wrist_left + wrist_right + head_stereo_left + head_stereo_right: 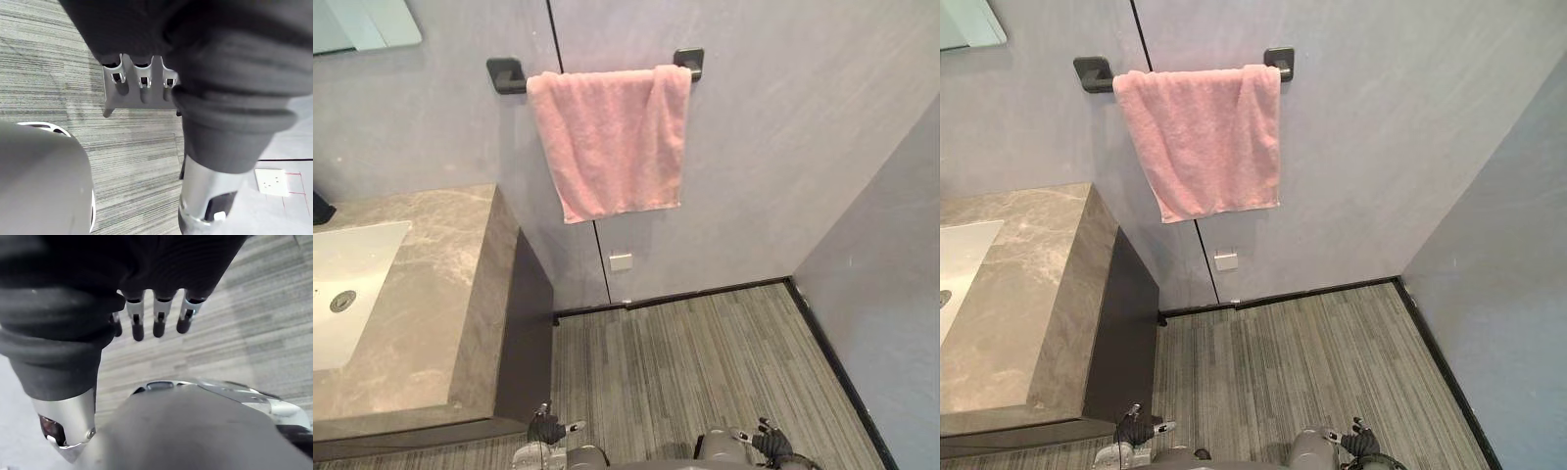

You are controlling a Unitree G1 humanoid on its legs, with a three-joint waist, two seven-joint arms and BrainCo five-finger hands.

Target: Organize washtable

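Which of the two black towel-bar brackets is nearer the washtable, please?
The left bracket, on the washtable side of the dark wall seam; the right bracket lies beyond the pink towel.

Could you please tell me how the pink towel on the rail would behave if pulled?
Probably floppy: the pink towel drapes limp over the black rail. It hangs askew, so a tug may slide it off.

Sink [347,279] cut off at the left edge, mirror [362,22] clipped by the top corner, towel rail [506,74] mostly hidden under the towel [612,142], cropped dark thing [319,209] beyond the sink, unidentifiable
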